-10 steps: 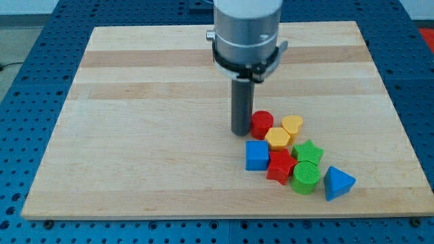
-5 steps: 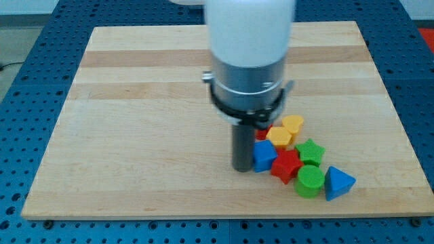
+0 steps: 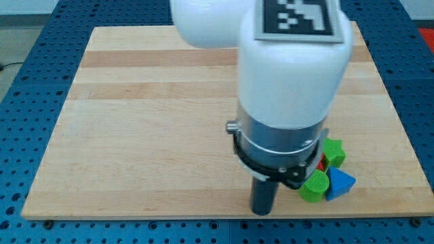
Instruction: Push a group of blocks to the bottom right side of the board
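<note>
Moved down-view since before — my tip (image 3: 262, 212) left of green cylinder (image 3: 314, 186).

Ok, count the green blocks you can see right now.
2: a green star block at the arm's right edge, and a green cylinder below it, beside the blue block. The arm may hide others.

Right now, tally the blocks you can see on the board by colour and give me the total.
Green: 2, a green star-shaped block and a green round cylinder block.
Blue: 1, a blue triangular block.
Red: 1, a red sliver, shape hidden.
Total in view: 4; the arm may hide others. My tip sits to the view's left of them, apart from the green cylinder.
</note>
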